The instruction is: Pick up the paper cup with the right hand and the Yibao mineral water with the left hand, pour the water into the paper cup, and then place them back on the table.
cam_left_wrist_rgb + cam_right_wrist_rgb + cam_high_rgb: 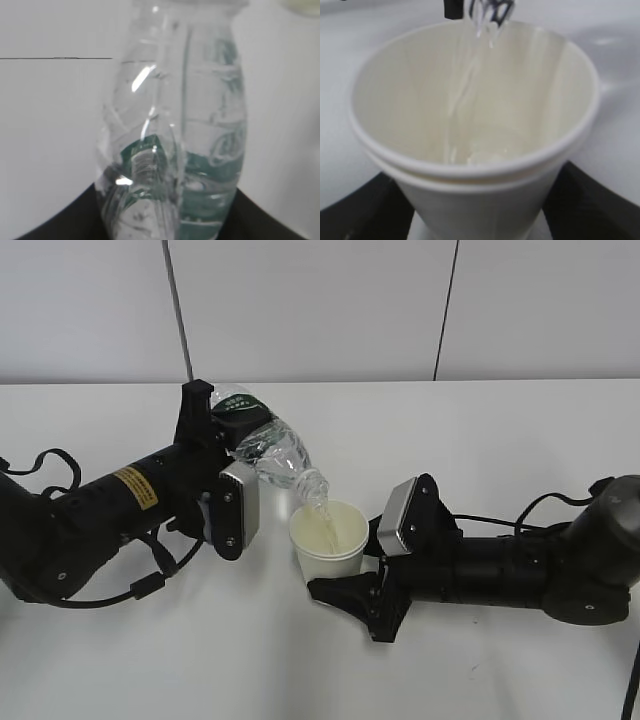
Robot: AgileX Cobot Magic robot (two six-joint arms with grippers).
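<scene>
My left gripper (222, 420), on the arm with the yellow sticker, is shut on the Yibao mineral water bottle (262, 445). The bottle is tilted, mouth down to the right, and a thin stream of water runs from it into the paper cup (327, 540). In the left wrist view the clear bottle (172, 130) with its green label fills the frame. My right gripper (345, 590) is shut on the cream-white cup near its base and holds it upright just under the bottle's mouth. The right wrist view looks into the cup (470, 125), with water falling in from the top.
The white table (480, 440) spreads all round both arms. A pale wall with two dark vertical seams (178, 310) stands behind its far edge. Black cables (60, 465) trail from both arms at the left and right edges.
</scene>
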